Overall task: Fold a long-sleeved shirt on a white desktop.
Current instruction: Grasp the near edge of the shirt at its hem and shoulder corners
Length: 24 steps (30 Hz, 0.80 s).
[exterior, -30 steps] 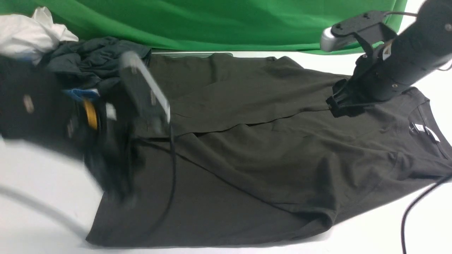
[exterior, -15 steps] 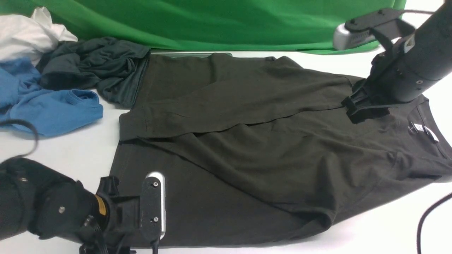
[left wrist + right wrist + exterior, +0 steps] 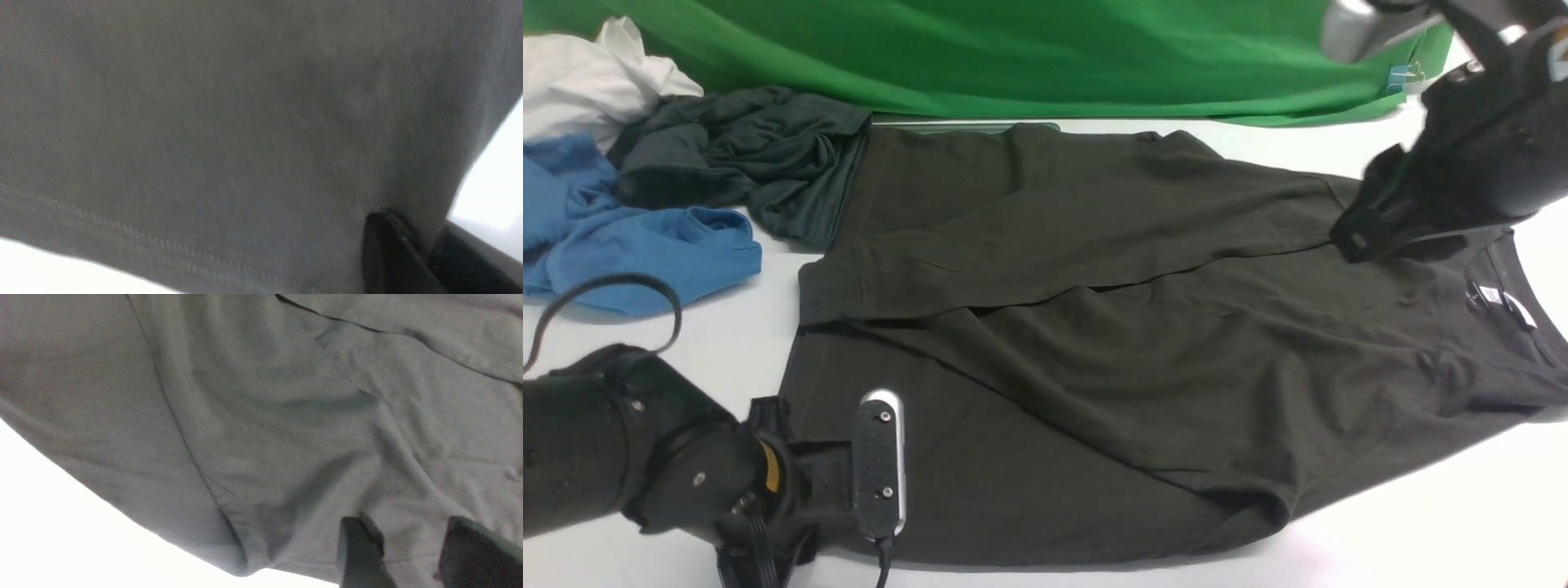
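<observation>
L gripper [image 3: 421, 249] shut on dark shirt [image 3: 1094, 408] nr hem.

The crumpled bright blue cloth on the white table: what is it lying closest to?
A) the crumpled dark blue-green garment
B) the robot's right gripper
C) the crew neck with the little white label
A: the crumpled bright blue cloth lies right up against the crumpled dark blue-green garment, at the far left of the white table.
</observation>
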### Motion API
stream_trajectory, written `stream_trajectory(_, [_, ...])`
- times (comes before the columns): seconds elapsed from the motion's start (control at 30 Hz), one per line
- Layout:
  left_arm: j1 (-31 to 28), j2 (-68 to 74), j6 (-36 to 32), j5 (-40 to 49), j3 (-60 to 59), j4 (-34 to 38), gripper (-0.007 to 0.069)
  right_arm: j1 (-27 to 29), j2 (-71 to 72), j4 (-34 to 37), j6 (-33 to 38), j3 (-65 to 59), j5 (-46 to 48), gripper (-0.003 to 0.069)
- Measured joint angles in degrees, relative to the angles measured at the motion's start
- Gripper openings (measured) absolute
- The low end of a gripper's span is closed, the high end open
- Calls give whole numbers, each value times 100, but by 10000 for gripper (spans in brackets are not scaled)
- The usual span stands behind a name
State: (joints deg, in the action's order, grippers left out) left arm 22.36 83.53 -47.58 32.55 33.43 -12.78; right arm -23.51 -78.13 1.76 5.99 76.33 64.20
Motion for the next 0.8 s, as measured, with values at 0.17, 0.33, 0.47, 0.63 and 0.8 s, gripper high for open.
stream_trajectory(0.17, [0, -707, 111, 706, 366, 676, 27, 73, 216, -409, -641, -939, -147, 312])
stream_trajectory(0.33, [0, -1189, 210, 1266, 387, 1429, 27, 591, 222, -450, -1233, -1979, -566, 382])
stream_trajectory(0.47, [0, -1381, 461, 1901, 308, 1603, 27, 1336, 229, -471, -1874, -2849, -1231, 527])
stream_trajectory(0.63, [0, -1420, 595, 2144, 283, 1603, 27, 2017, 24, -239, -2646, -3599, -2501, 597])
stream_trajectory(0.8, [0, -1420, 595, 1887, 283, 1603, 27, 2180, -538, 23, -2766, -3693, -3088, 582])
